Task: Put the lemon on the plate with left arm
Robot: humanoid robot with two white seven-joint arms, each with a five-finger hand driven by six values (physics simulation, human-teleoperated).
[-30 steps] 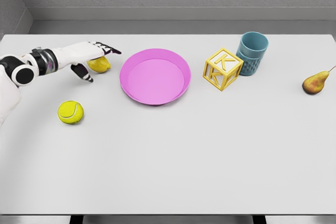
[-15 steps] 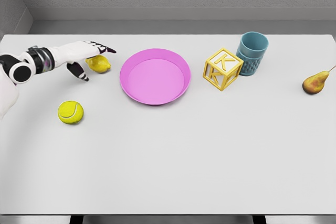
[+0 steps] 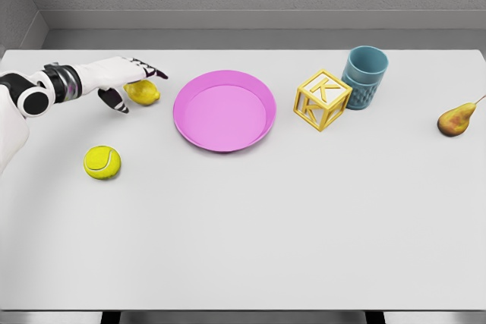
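The yellow lemon lies on the white table just left of the pink plate. My left hand reaches in from the left edge and hovers over the lemon's left side. Its fingers are stretched out above the fruit and the thumb hangs below left, so the hand is open and holds nothing. The plate has nothing on it. The right arm does not show.
A tennis ball lies in front of the left hand. A yellow letter block and a teal cup stand right of the plate. A pear lies near the right edge.
The left hand has drawn back a little to the left, uncovering more of the lemon. The lemon has stayed in place beside the plate.
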